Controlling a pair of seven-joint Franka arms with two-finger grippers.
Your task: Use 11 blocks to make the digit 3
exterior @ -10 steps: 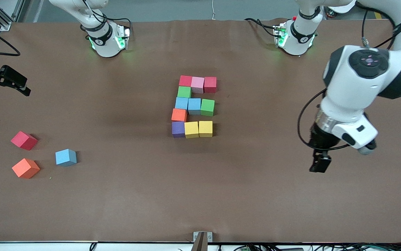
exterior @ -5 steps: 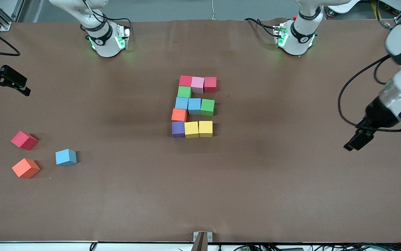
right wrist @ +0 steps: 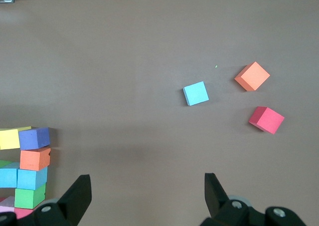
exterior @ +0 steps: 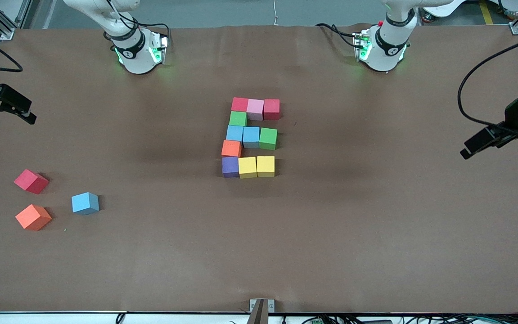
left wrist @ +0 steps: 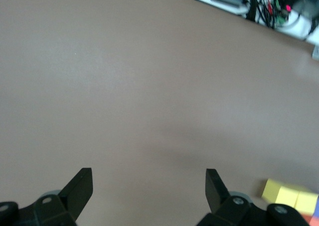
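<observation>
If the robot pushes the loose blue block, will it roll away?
Probably not. The loose blue block is a flat-faced cube resting flat on the table, so it should slide. It looks matte and foam-like, so likely light and easy to grip.

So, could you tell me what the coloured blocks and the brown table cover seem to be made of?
The blocks look like matte foam: flat colour, no shine, slightly soft edges. The table cover seems to be a matte sheet, perhaps paper or fabric: it wrinkles faintly near the robot bases.
</observation>
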